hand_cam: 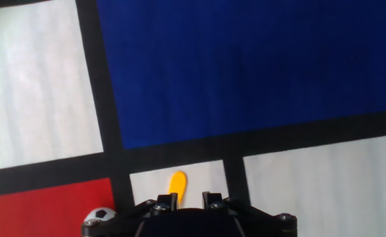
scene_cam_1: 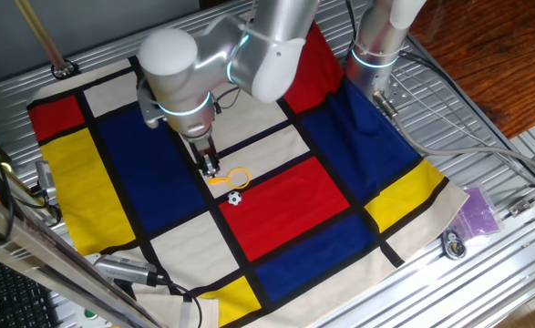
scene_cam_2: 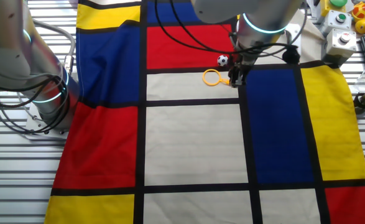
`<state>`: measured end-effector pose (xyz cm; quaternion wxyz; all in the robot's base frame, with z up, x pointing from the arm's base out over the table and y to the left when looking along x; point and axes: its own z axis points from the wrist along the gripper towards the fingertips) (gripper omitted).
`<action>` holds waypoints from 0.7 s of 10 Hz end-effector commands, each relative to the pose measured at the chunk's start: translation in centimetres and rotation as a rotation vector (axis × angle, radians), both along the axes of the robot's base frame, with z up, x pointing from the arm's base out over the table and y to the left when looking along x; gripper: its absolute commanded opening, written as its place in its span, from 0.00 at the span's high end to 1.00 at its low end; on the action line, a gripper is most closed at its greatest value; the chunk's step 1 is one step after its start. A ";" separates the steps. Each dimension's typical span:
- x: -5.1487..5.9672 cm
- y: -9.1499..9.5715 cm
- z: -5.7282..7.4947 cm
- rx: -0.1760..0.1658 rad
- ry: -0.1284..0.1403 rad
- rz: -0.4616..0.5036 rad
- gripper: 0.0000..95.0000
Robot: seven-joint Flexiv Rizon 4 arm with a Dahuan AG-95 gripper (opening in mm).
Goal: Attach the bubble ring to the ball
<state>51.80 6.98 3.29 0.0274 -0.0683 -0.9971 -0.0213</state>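
The bubble ring (scene_cam_1: pixel 235 178), a thin yellow hoop with a short orange handle, lies flat on the cloth at the corner of the white and red patches. The ball (scene_cam_1: pixel 235 198), white with black patches, sits just in front of it on the red patch, apart from the hoop. My gripper (scene_cam_1: pixel 210 168) points down at the handle end, its tips close to the cloth. The other fixed view shows the ring (scene_cam_2: pixel 211 78), the ball (scene_cam_2: pixel 222 60) and the gripper (scene_cam_2: pixel 235 79). In the hand view the handle (hand_cam: pixel 177 182) lies between my open fingers (hand_cam: pixel 161 197), near the left one, and the ball (hand_cam: pixel 100 215) is at lower left.
The patchwork cloth (scene_cam_1: pixel 285 210) of red, blue, yellow and white patches covers the table. A second arm's base (scene_cam_1: pixel 376 46) stands at the back. A purple object (scene_cam_1: pixel 479 212) and a metal fitting (scene_cam_1: pixel 453 242) lie off the cloth. Button boxes (scene_cam_2: pixel 341 25) stand at one corner.
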 end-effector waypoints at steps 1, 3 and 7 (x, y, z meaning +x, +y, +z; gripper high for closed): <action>-0.1 0.2 -0.5 0.001 -0.016 -0.005 0.80; -0.1 0.5 -0.9 0.001 -0.025 -0.007 0.80; 0.4 0.7 -1.2 0.000 -0.041 -0.017 0.80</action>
